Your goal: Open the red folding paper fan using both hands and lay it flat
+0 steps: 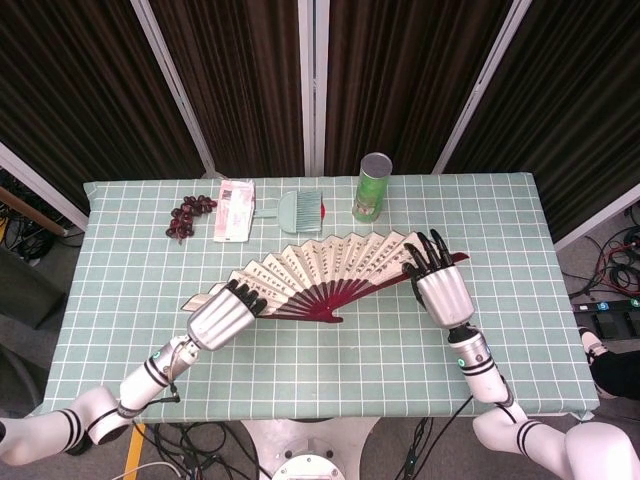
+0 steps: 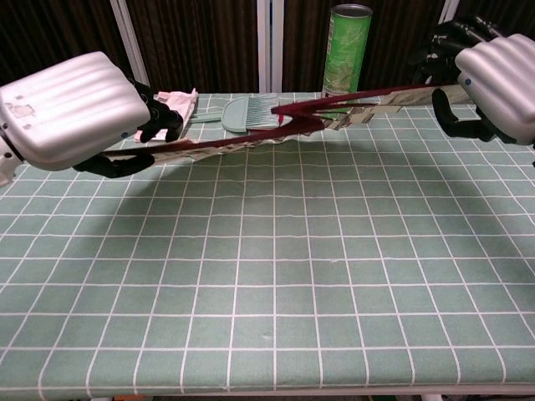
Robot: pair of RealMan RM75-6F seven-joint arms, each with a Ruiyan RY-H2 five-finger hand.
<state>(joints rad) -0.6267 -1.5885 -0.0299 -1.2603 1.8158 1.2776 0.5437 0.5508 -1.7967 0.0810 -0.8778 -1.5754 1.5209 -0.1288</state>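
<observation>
The red folding fan (image 1: 320,265) is spread wide, cream paper with dark writing on red ribs, across the middle of the table. My left hand (image 1: 225,315) grips its left end rib and my right hand (image 1: 440,285) grips its right end rib. In the chest view the fan (image 2: 284,125) shows nearly edge-on, tilted, its right end higher, with a shadow on the cloth beneath. There my left hand (image 2: 75,121) holds the low left end and my right hand (image 2: 493,75) holds the raised right end.
A green can (image 1: 373,186) stands just behind the fan. A small green brush (image 1: 300,211), a pink packet (image 1: 235,209) and dark grapes (image 1: 188,215) lie along the back left. The green checked table (image 1: 300,370) stretches in front of the fan.
</observation>
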